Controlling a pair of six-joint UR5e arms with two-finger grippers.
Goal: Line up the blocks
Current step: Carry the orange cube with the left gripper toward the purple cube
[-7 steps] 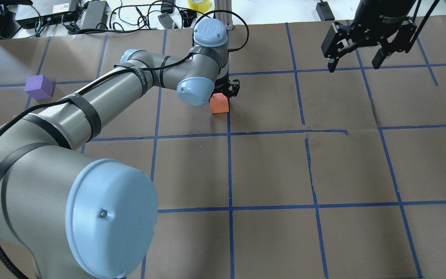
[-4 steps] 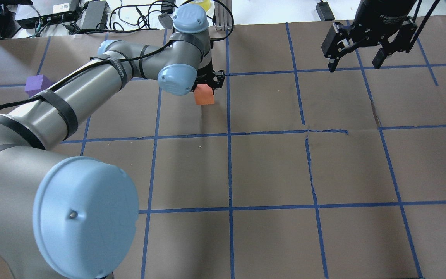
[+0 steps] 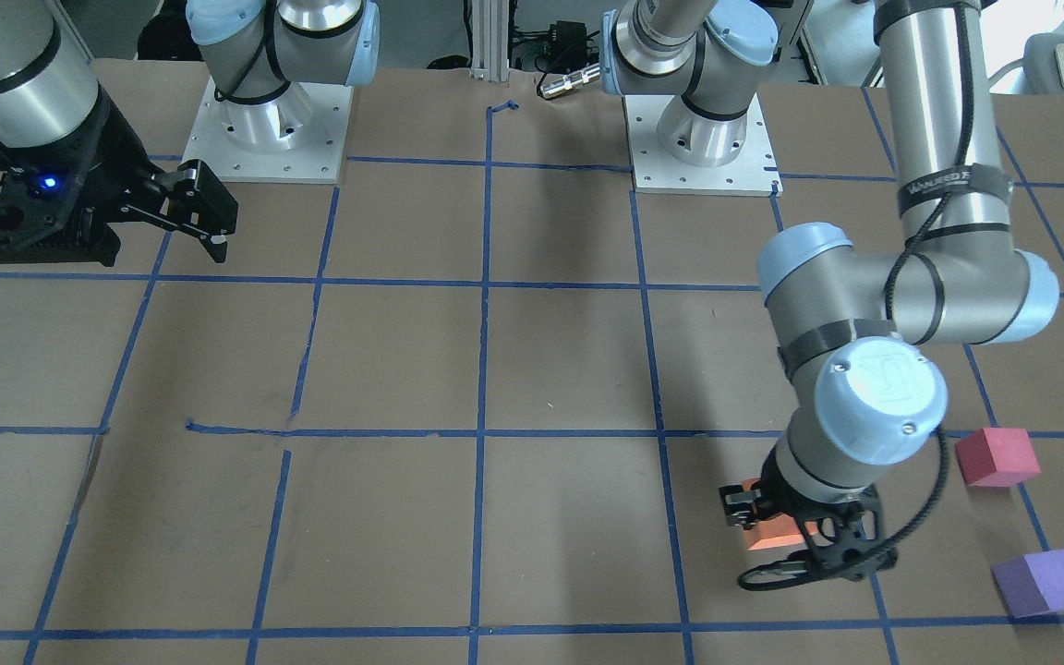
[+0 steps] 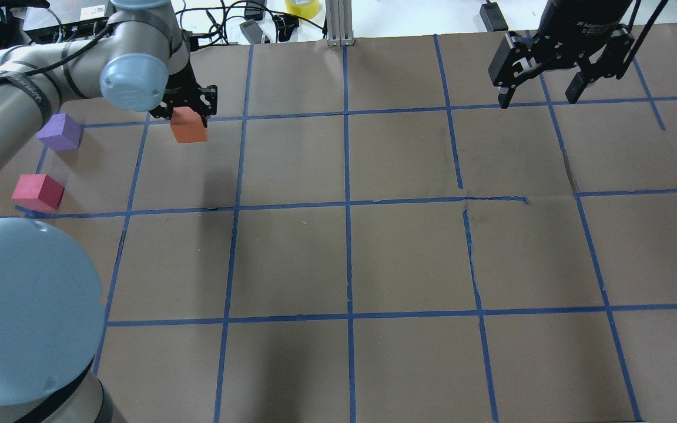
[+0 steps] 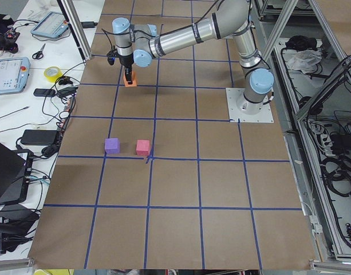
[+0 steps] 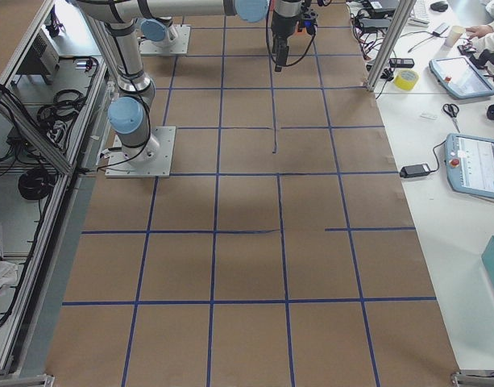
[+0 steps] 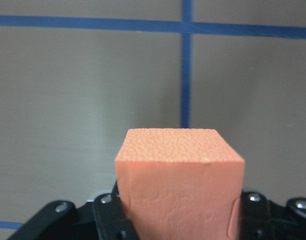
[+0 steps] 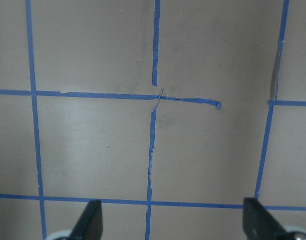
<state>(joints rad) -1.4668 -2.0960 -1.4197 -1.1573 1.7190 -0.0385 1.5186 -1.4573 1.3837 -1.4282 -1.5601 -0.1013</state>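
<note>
My left gripper [image 4: 188, 114] is shut on the orange block [image 4: 188, 125] and holds it above the table at the far left. The block shows in the lower middle of the left wrist view [image 7: 180, 185], and in the front view [image 3: 772, 531] and left view [image 5: 130, 79]. The purple block [image 4: 59, 131] lies on the table to the left of it, also in the front view [image 3: 1042, 582]. The red-pink block [image 4: 37, 192] lies nearer my base, also in the front view [image 3: 997, 456]. My right gripper [image 4: 541, 97] is open and empty, high at the far right.
Brown paper with a blue tape grid [image 4: 347, 202] covers the table. Cables, boxes and a tape roll [image 4: 302, 7] lie beyond the far edge. My left arm's elbow [image 4: 21, 317] fills the near left corner. A metal post [image 4: 337, 23] stands at the far middle.
My left gripper has carried the orange block leftward from the table's middle toward the purple block. The red-pink block has come into sight. The right arm has not moved.
</note>
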